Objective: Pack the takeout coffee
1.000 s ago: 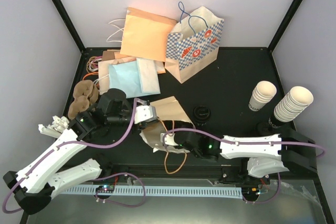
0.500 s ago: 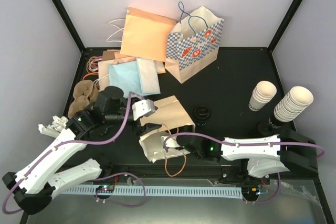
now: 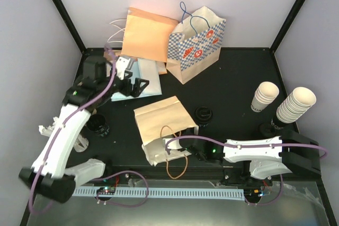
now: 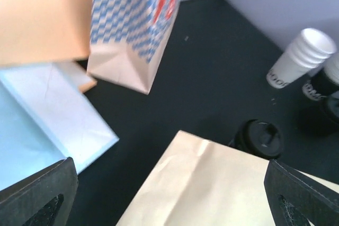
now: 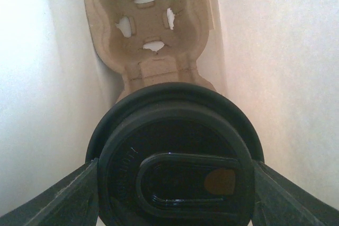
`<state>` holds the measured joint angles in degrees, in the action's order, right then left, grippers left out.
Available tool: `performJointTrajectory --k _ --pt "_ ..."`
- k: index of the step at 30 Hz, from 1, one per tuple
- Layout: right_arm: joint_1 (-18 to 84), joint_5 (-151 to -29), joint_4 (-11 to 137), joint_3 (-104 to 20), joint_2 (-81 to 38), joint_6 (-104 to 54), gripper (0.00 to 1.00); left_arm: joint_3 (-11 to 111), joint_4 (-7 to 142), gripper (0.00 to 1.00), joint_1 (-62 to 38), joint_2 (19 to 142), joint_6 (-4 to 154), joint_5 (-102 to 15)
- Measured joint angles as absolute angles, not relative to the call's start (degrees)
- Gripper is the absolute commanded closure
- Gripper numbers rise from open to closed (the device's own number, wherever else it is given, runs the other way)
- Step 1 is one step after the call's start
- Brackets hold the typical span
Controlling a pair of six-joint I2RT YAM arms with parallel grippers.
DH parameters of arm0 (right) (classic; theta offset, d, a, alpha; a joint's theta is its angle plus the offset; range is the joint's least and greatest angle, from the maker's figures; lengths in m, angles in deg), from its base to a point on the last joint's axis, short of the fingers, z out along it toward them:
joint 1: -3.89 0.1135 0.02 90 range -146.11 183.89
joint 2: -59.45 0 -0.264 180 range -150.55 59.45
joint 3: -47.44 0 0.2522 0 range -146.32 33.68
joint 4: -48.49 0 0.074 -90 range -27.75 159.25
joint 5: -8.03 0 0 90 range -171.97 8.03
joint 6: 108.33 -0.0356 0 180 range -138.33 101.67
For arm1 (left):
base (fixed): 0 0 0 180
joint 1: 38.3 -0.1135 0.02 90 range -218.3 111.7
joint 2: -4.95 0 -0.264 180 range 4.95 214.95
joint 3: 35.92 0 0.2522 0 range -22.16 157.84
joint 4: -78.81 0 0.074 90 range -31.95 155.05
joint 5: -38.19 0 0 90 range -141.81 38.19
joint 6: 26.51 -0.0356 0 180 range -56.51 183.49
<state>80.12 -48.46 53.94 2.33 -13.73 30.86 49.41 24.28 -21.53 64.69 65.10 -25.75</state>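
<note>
Right arm (image 3: 254,149) reaches into the mouth of the brown paper bag (image 3: 161,123) lying on the near surface, its jaws clamped either side of the takeout coffee (image 5: 175,157), a pulp cup carrier (image 5: 151,30) just beyond, while the left jaws hang wide apart above the far-left light-blue bag (image 4: 47,125).
</note>
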Motion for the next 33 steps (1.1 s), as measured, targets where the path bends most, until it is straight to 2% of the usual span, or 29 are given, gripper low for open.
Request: performJointTrajectory --k 6,12,14,19,22,33 --pt "80.12 -48.17 53.54 2.33 -13.78 31.52 0.3 54.53 21.46 0.01 -25.02 83.86 69.73 -25.09" --pt "80.12 -48.0 53.56 2.33 -13.89 31.98 0.3 55.64 21.17 0.16 -27.49 95.55 73.14 -21.24" --pt "80.12 -48.0 53.56 2.33 -13.89 32.15 0.3 57.52 20.78 0.25 -27.14 99.01 73.49 -20.35" --pt "80.1 -47.98 53.04 2.33 -14.94 32.52 0.3 62.44 19.56 0.64 -25.79 106.48 74.1 -18.01" --pt "80.1 -47.74 52.47 2.33 -16.14 32.78 0.3 65.17 18.38 0.74 -25.02 111.34 74.06 -17.2" --pt "79.99 -47.43 51.12 2.31 -17.14 33.7 0.3 71.64 13.72 0.76 -20.26 123.23 73.67 -16.98"
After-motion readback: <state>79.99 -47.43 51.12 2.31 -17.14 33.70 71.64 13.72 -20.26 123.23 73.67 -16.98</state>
